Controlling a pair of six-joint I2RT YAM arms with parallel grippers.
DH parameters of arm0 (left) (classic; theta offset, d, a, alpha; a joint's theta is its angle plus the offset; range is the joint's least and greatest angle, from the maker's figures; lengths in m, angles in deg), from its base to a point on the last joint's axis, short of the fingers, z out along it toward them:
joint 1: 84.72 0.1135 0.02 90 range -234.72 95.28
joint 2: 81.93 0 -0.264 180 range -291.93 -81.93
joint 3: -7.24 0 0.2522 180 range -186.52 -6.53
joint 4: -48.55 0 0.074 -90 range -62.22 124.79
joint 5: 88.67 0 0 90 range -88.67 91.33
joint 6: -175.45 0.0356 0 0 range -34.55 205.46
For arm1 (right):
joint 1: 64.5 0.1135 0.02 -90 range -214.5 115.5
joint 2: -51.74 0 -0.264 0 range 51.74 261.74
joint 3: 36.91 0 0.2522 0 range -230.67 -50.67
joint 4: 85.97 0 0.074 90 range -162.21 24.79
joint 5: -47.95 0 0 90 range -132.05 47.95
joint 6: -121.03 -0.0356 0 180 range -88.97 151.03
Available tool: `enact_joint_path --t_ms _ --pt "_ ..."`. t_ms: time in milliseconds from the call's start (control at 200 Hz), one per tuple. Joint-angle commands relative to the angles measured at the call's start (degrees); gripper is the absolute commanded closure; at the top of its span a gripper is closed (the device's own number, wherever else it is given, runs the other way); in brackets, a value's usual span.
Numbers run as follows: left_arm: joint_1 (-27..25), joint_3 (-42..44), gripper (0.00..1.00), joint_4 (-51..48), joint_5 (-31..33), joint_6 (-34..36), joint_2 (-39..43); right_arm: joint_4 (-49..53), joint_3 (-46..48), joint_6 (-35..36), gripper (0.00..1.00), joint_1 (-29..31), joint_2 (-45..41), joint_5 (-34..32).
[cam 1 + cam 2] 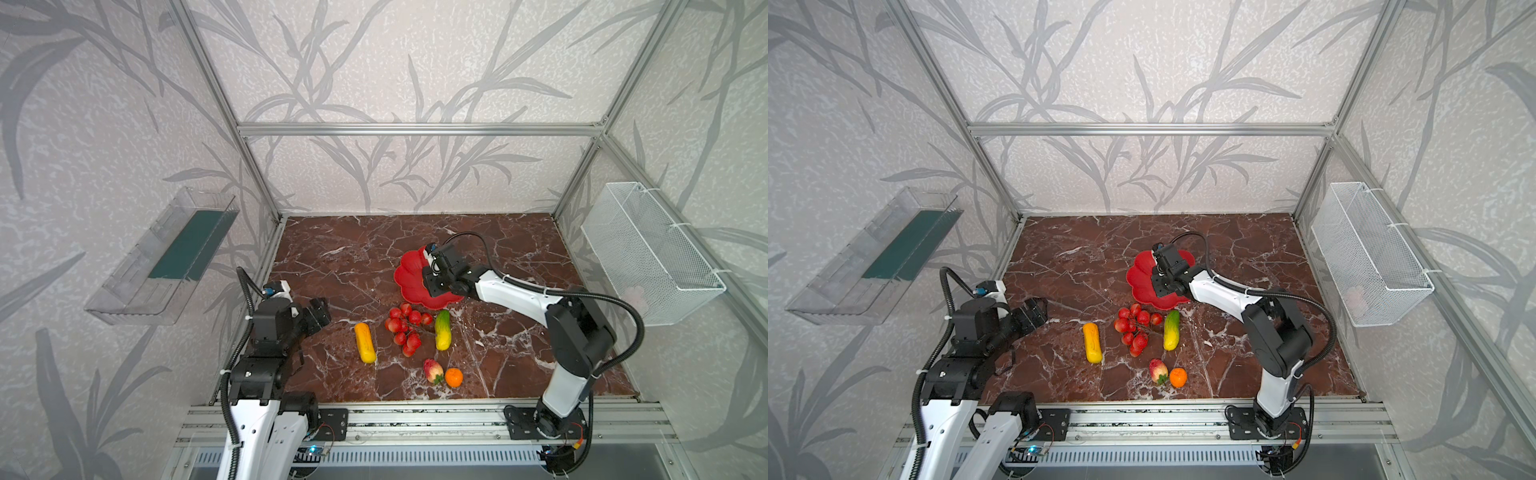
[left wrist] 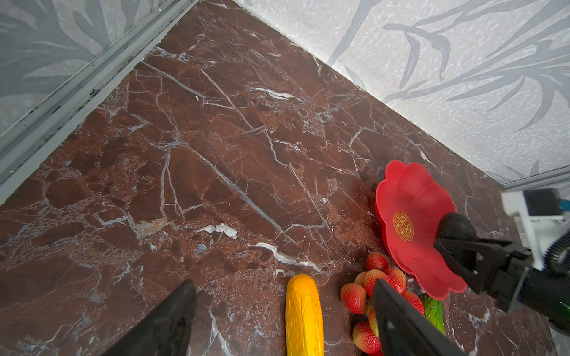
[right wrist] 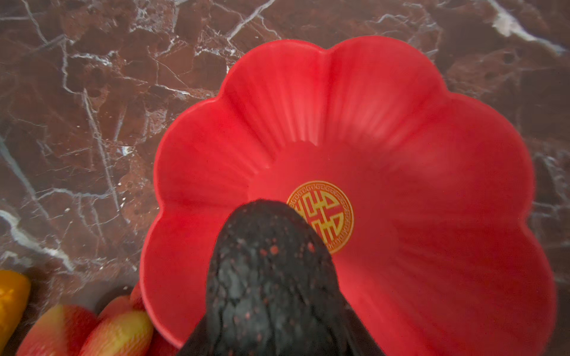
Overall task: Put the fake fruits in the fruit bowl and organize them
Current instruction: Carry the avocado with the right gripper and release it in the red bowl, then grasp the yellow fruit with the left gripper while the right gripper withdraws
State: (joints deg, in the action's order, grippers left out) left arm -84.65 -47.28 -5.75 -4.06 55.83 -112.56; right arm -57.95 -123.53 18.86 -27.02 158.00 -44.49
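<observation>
Just one sign to read: round gold emblem (image 3: 320, 215), stylised Chinese-style character inside a fret-pattern ring, printed at the centre of the red fruit bowl (image 3: 431, 138). Sitting right beyond the right gripper's (image 2: 447, 235) fingers (image 2: 475, 254), near edge covered by the dark oval fruit (image 3: 271, 277) pinched there.

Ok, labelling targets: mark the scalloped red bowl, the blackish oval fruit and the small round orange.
scalloped red bowl (image 3: 339, 101), right wrist view, petal wall.
blackish oval fruit (image 3: 268, 277), right wrist view, pitted middle.
small round orange (image 1: 454, 377), a top view, centre.
</observation>
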Motion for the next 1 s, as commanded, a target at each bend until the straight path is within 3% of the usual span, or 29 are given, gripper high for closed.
enact_joint_path --t_ms 0,195,410,580,795,995 --pt "0.3 0.7 0.11 -1.4 1.3 -0.7 0.4 1.2 -4.6 1.3 0.60 0.1 4.8 2.5" --pt "0.3 0.8 0.11 -1.0 0.9 -0.7 0.2 3.1 -8.6 0.3 0.55 0.2 11.1 3.7" --pt "0.2 0.9 0.11 -1.2 1.3 -1.2 -0.6 0.6 -6.8 -0.3 0.33 0.0 8.7 4.8" --pt "-0.2 -0.4 0.14 -2.0 -0.3 -0.6 -2.2 -3.0 -2.1 -2.0 0.21 -0.6 1.1 4.5" --pt "-1.6 7.2 0.21 4.9 -8.5 -9.9 -1.8 -9.0 10.4 -5.2 0.10 -1.5 -14.4 1.5" --pt "-10.2 11.0 0.22 7.9 -2.2 -12.9 -2.9 -10.0 18.9 -5.2 0.01 -1.8 -25.5 -0.9"
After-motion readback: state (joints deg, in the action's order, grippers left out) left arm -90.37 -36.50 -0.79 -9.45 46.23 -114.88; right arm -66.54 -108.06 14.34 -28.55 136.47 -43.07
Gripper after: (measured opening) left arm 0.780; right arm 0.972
